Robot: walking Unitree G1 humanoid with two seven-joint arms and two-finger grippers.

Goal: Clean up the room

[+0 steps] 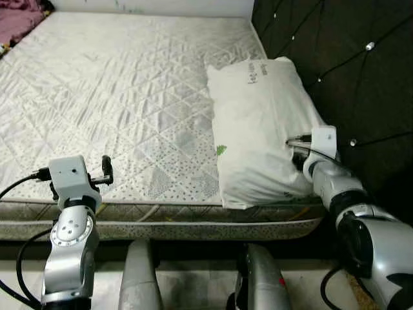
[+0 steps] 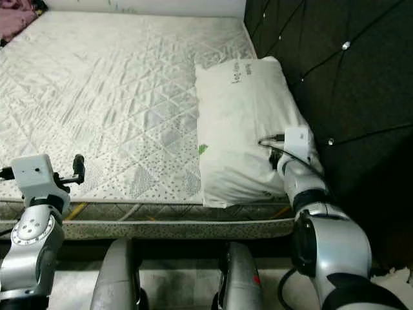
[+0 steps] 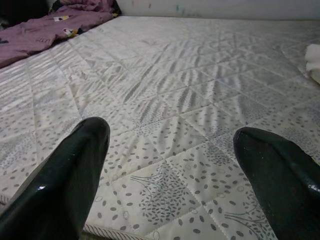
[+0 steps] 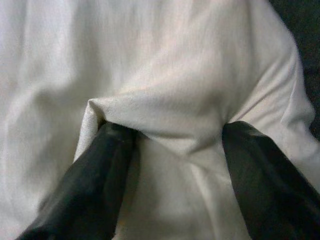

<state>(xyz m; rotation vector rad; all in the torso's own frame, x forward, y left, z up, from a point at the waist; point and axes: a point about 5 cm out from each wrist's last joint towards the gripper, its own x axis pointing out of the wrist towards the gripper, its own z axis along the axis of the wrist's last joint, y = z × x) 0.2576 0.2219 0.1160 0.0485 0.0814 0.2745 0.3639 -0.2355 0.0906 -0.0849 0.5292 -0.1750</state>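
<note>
The white pillow (image 1: 261, 129) lies at the right side of the mattress (image 1: 116, 97), against the dark tufted headboard (image 1: 348, 71), its near end reaching the mattress's near edge. The right gripper (image 4: 175, 145) is pressed into the pillow's near right corner; its fingers (image 4: 95, 180) are spread, with a fold of fabric bunched between them. The left gripper (image 3: 170, 150) hovers over the near left edge of the mattress, fingers apart and holding nothing. A purple blanket (image 3: 45, 30), cut off, occupies the far left corner. Between it and the pillow the mattress is bare.
</note>
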